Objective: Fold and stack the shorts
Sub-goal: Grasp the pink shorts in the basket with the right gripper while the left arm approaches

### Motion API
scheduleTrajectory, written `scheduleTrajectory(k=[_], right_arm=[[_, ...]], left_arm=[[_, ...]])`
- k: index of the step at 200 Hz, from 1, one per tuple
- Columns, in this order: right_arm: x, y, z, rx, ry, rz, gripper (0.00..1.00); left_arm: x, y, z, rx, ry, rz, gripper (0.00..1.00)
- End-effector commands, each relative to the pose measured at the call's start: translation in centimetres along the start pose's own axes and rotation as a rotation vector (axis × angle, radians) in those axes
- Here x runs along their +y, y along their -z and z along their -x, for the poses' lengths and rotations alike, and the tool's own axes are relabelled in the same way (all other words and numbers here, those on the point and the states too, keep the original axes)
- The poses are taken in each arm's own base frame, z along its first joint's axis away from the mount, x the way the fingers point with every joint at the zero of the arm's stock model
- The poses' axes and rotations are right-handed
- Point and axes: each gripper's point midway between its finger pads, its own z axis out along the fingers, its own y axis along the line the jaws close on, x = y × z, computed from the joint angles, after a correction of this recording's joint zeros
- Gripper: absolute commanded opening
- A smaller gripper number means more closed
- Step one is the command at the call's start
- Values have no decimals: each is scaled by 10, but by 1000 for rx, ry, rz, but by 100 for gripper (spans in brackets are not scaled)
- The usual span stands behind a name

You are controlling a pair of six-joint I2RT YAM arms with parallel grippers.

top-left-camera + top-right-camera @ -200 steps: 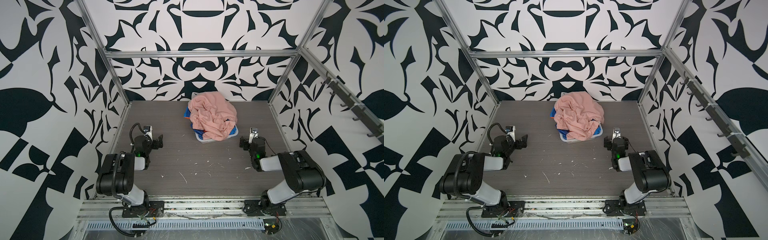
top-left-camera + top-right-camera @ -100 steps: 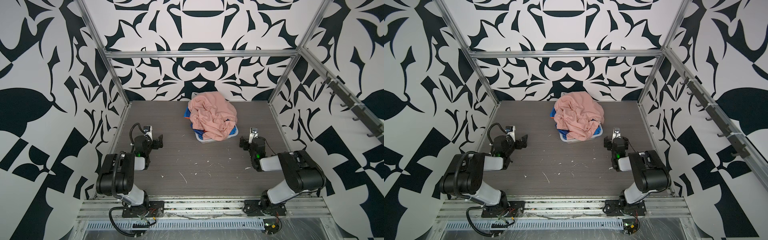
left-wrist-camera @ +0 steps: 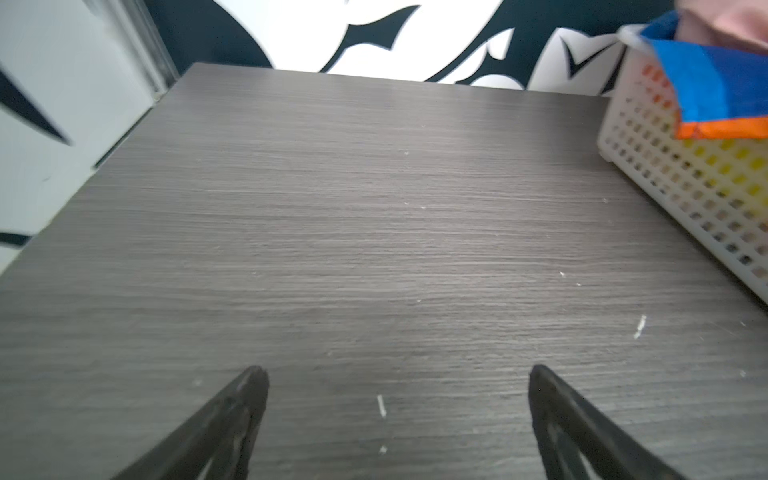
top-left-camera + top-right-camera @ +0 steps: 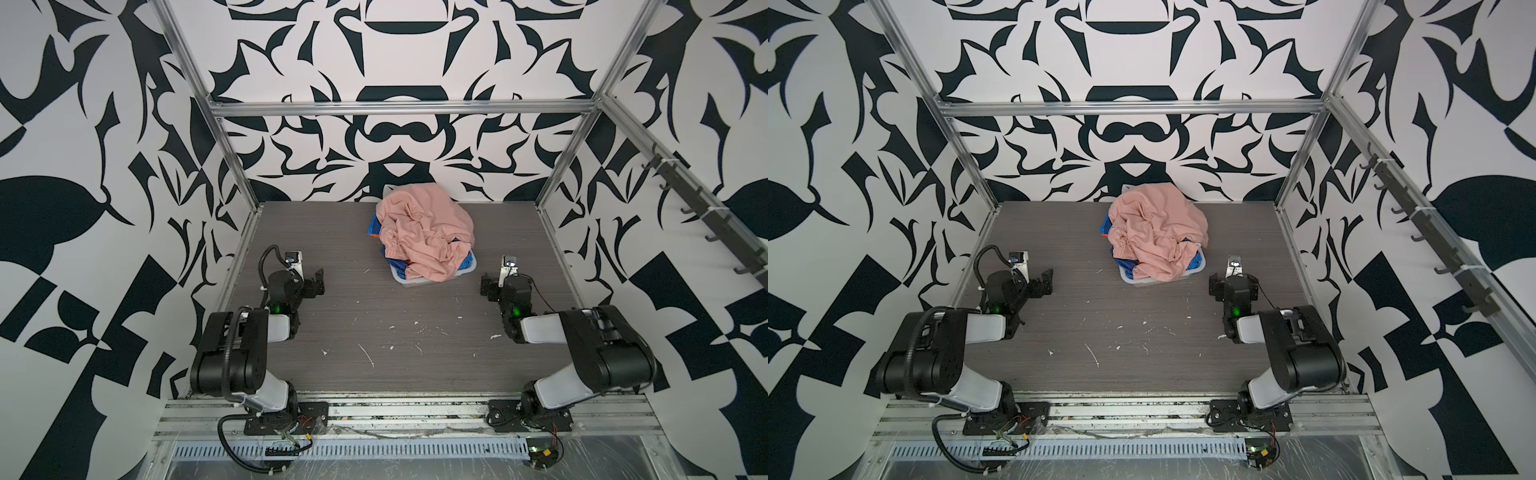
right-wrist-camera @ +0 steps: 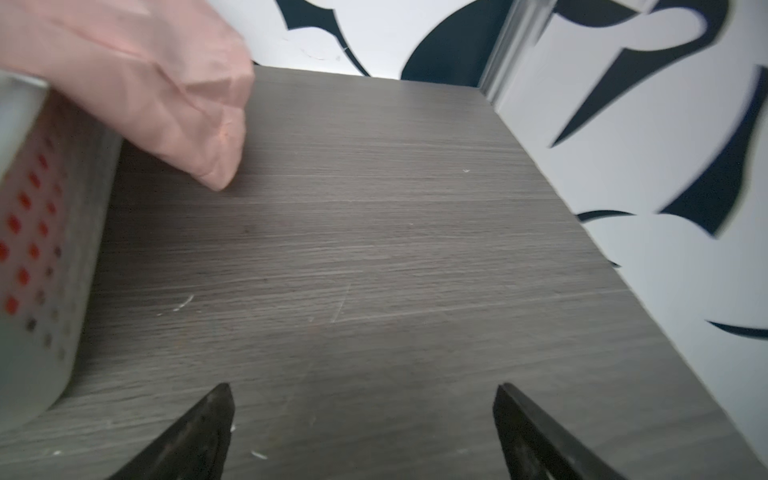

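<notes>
Flagging risks before the first grab; no fold looks started.

Left gripper point(image 3: 397, 374): jaws spread wide, empty, low over bare table point(image 4: 374, 332). Right gripper point(image 5: 363, 390): same, wide apart, nothing between them. Each sits well apart from the basket point(image 4: 409, 281), one on either side.

Risks, my read:
- Salmon-pink shorts point(image 4: 428, 232) lie crumpled on top and spill over the rim. A deep pinch likely catches a second layer and two garments come out together.
- Basket looks light. Pulling sideways instead of up could drag or tip it, more so if cloth snags on the perforated wall.
- Rainbow-striped shorts point(image 3: 715, 83) look shiny, so probably slippery. A shallow pinch may slip.
- A pink fold hangs down the wall on the right arm's side, close to the table. Can't tell if it touches. It's an easy grab, but lifting by one corner leaves the rest tangled.
- White flecks point(image 4: 365, 353) litter the fold area and may cling to cloth.

Contents: pink on top, heaped above the rim. Blue and orange striped cloth sits under it, with an edge draped over the wall on the left arm's side. More colour shows through the holes. No beige pair visible, presumably buried.
</notes>
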Motion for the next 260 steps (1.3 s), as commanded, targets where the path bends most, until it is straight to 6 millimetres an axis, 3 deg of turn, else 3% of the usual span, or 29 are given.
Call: scheduleTrajectory(k=[1,21,41,61,73,85,108,122,138,167,193,228,242,260], right_arm=[[-32,16,52,-46,-80,-161,100],[-40,24,73,-46,-132,-199,99],[-46,37,88,-8,-263,-213,99],[-9,40,114,3,-260,17,100],[3,35,122,43,-301,61,100],[21,24,126,128,-300,119,99],[73,9,129,269,-242,245,100],[101,2,129,308,-198,277,100],[120,-13,122,373,-178,288,99],[137,-43,105,494,-139,270,99],[128,-67,92,541,-86,197,99],[84,-85,64,617,-95,109,97],[67,-84,62,621,-85,82,97],[56,-72,80,581,-52,78,98]], left_arm=[[15,12,31,43,77,113,100],[18,24,47,116,165,162,100],[-1,45,89,47,238,80,100],[-37,54,120,-33,407,-129,99],[-64,54,131,-31,472,-227,99],[-93,51,133,2,446,-290,100],[-152,48,134,71,351,-387,99],[-178,38,126,130,338,-432,100],[-200,38,124,170,347,-481,100],[-226,44,112,234,341,-529,100],[-237,47,96,289,331,-547,100],[-241,58,92,337,317,-576,100],[-239,64,95,329,300,-576,100],[-234,69,99,300,286,-562,99]])
